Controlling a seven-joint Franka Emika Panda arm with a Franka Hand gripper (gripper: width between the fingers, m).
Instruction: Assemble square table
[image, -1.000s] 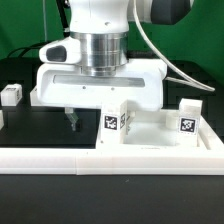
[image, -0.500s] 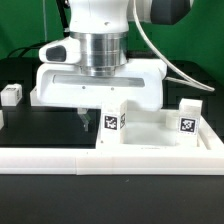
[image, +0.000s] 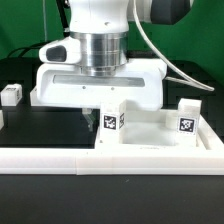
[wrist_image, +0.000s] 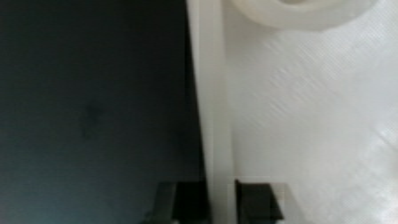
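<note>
One large piece held my attention: the square table top (image: 150, 138), a white plastic tray with shallow upright walls, lying flat on the black work surface (image: 40, 122) toward the exterior view's right. Two black-and-white tags faced the camera, one (image: 112, 123) on the blocky corner nearest my hand and one (image: 186, 124) on the far corner at the exterior view's right. In the wrist view the tray floor (wrist_image: 320, 120) looked matte, with a faint woven grain. Its side wall (wrist_image: 214, 100) ran as a thin, straight, smooth strip, and a round corner socket (wrist_image: 294, 12) showed as a pale curved rim at one end of it.

My gripper (image: 92, 118) hung low at the tray's side toward the exterior view's left, just beside the tagged corner. From the wrist, my two dark square-ended fingers (wrist_image: 178, 203) stood one on each side of that wall — one over the black surface, the other over the tray floor. They were pinching the wall.

Further out, a small white leg block (image: 10, 96) with a tag sat well apart near the exterior view's left edge. A long white rail (image: 60, 158), flat-faced and square-edged, ran along the front, just beside the tray's near wall. Behind everything hung a green backdrop (image: 20, 30) — soft and out of focus.
</note>
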